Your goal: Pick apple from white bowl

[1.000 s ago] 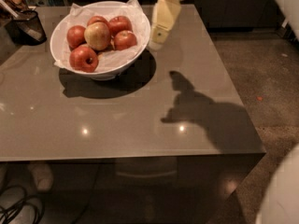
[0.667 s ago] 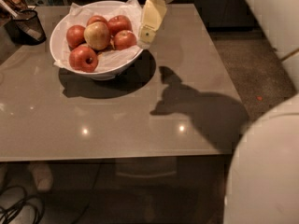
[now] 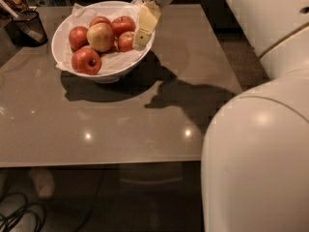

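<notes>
Nearest, at the right, the robot's white rounded body [image 3: 256,168] is seen, filling more of the view than a second ago. On the glossy grey tabletop [image 3: 96,129] the wide white paper-lined bowl [image 3: 113,72] is set. The round plain red apple [image 3: 125,41] is lodged at its right side among others. It is judged firm, fairly heavy and slippery, best taken across its widest girth. The cream-coloured gripper [image 3: 140,38], earlier outside the rim, is now hung just beside that apple; it is apart.
</notes>
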You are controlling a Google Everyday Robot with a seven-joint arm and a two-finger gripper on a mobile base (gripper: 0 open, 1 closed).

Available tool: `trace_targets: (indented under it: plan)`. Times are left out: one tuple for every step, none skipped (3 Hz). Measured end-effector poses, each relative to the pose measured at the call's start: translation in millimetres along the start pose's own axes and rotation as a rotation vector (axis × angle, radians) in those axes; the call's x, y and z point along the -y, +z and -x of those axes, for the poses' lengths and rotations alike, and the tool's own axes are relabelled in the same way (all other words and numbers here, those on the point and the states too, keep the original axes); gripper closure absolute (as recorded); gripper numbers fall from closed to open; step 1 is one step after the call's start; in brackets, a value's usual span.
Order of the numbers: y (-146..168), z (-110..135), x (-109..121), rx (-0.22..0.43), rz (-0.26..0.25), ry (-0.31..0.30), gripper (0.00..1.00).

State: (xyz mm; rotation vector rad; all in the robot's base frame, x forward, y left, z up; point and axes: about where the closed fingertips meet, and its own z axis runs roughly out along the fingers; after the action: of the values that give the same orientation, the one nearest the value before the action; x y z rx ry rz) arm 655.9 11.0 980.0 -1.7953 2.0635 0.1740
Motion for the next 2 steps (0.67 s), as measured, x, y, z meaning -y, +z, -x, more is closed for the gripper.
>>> trace_targets:
  plan:
    - [7.0,4.5,6.4,0.005,0.011,0.012,0.12]
    - [12.1,8.4,11.8,0.007,0.018,0.019,0.12]
